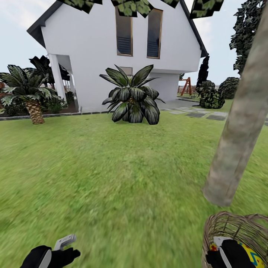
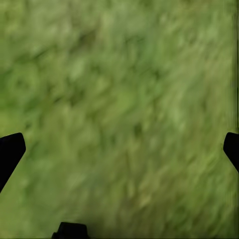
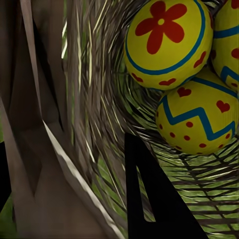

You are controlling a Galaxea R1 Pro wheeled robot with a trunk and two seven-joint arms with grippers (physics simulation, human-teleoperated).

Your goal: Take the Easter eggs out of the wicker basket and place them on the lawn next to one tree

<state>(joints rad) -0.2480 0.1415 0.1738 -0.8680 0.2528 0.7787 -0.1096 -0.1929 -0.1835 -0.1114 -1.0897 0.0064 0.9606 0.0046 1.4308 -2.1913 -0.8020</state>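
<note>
**Basket's in hand by the tree, eggs not out yet**

So the wicker basket (image 1: pixel 238 238) is held by its side in the right gripper, right beside the tree (image 1: pixel 238 130), with its trunk base just behind the rim. My read: we're at the unloading step, nothing taken out so far.

The right gripper (image 1: pixel 227 253) straddles the basket's wall, one finger inside and one outside, with a bit of yellow egg beside it. The right wrist view shows the Easter eggs (image 3: pixel 167 42) piled together at the bottom of the weave; two are plain to see, and a third peeks in at the edge. One dark finger hangs short of them, not touching. I can't tell how far apart the jaws are.

The left gripper (image 1: pixel 56 253) hovers over bare grass, jaws spread wide, holding nothing.

Next up, I'd guess: let go of the basket, reach in, close on the nearest egg and lift it clear of the rim without snagging the weave.
</note>
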